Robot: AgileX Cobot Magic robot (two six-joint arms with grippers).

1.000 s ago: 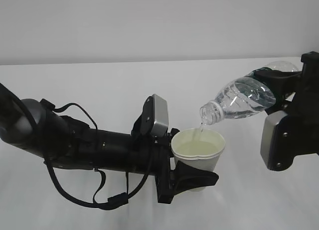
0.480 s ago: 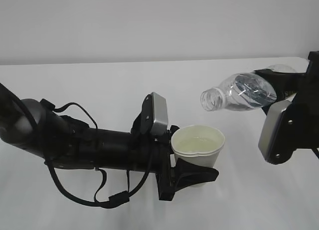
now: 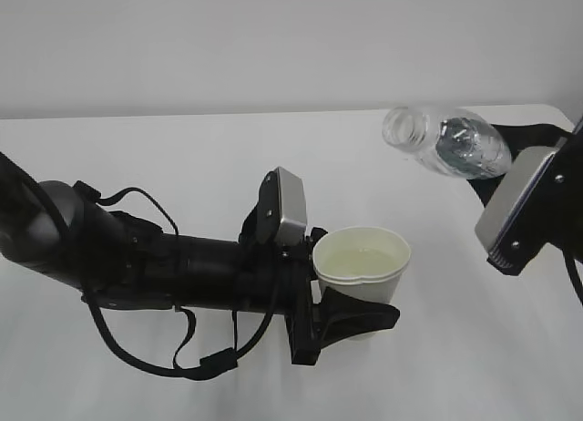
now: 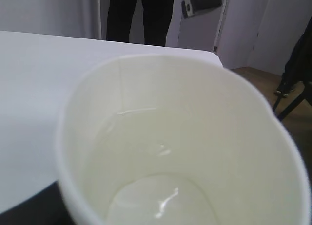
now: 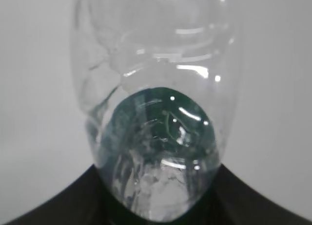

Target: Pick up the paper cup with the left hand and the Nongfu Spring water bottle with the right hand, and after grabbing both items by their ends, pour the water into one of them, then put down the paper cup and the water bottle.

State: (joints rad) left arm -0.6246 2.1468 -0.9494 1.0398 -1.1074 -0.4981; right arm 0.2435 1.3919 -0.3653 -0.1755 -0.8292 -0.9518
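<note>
Paper cup point(image 3: 362, 268) | left end effector point(image 3: 351, 321) clasps | water point(image 4: 161, 200) visible: left wrist only

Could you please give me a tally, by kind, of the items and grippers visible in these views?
Paper cups: 1, the paper cup with water in it
Bottles: 1, the Nongfu Spring water bottle
Grippers: 2, the left hand around the cup, the right hand on the bottle
Tables: 1, the white table
Total: 5
</note>
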